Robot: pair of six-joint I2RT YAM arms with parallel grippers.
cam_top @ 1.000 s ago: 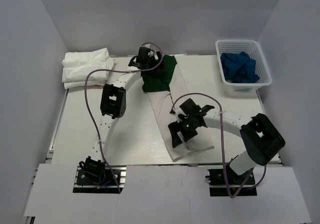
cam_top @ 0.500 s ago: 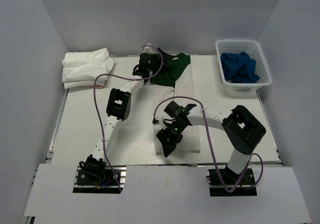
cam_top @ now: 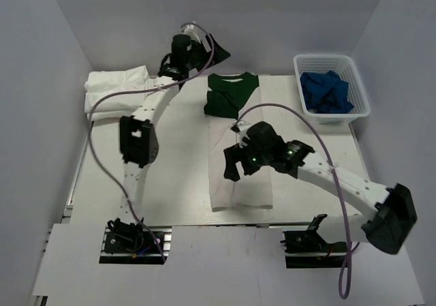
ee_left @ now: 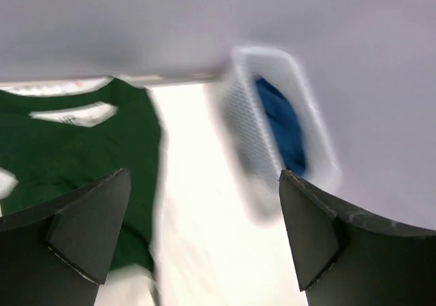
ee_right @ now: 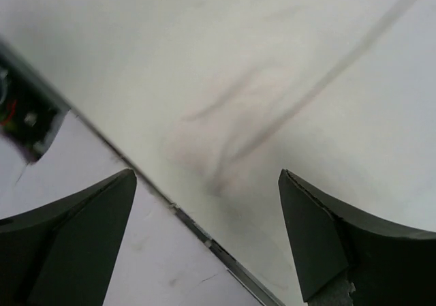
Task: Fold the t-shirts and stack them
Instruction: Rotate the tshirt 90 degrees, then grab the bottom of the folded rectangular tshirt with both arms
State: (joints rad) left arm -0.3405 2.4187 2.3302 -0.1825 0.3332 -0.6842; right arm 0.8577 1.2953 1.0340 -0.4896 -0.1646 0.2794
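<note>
The white t-shirt with dark green top (cam_top: 231,96) lies flat on the table as a long narrow strip, its white lower part (cam_top: 244,183) reaching toward the near edge. My left gripper (cam_top: 216,52) is open and empty, raised at the back wall above and left of the collar; its wrist view (ee_left: 204,176) shows the green cloth (ee_left: 68,149) below. My right gripper (cam_top: 230,170) is open and empty, hovering over the strip's left edge; its wrist view (ee_right: 206,174) shows the shirt's pale cloth and the table's near edge. Plain white folded tees (cam_top: 116,91) are stacked at the back left.
A white basket (cam_top: 334,118) with blue cloth (cam_top: 327,91) stands at the back right, also blurred in the left wrist view (ee_left: 252,115). The table's near edge (ee_right: 204,234) runs on the near side of my right gripper. Purple cables loop over both arms.
Both grippers have let go of the shirt. My left gripper rose off the collar. My right gripper lifted off the hem. The shirt now lies straight and flat.
</note>
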